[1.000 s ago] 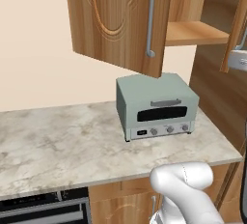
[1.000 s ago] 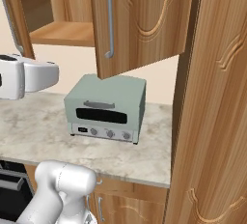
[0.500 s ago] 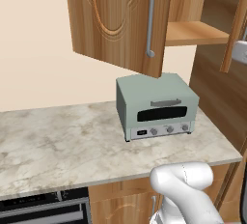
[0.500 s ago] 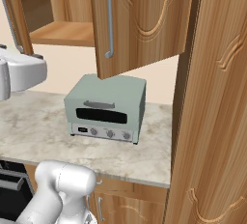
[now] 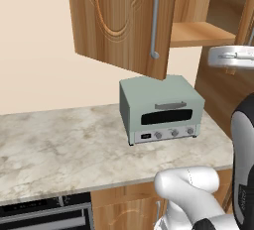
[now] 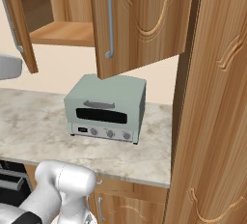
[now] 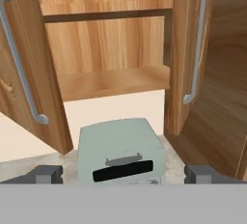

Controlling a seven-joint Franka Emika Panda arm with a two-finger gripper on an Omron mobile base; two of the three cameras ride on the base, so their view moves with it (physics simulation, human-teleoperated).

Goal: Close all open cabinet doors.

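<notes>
Both cabinet doors (image 7: 29, 63) hang open: stiff, hinged, light to swing. Push flat near the bar handle (image 7: 195, 39). The tool (image 7: 123, 175) is released, tips wide.

No readable text, labels or numbers anywhere.

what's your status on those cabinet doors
Jaws wide apart, holding nothing. Left door and right door both swung open. Toaster oven sits below, clear of the doors.
</notes>
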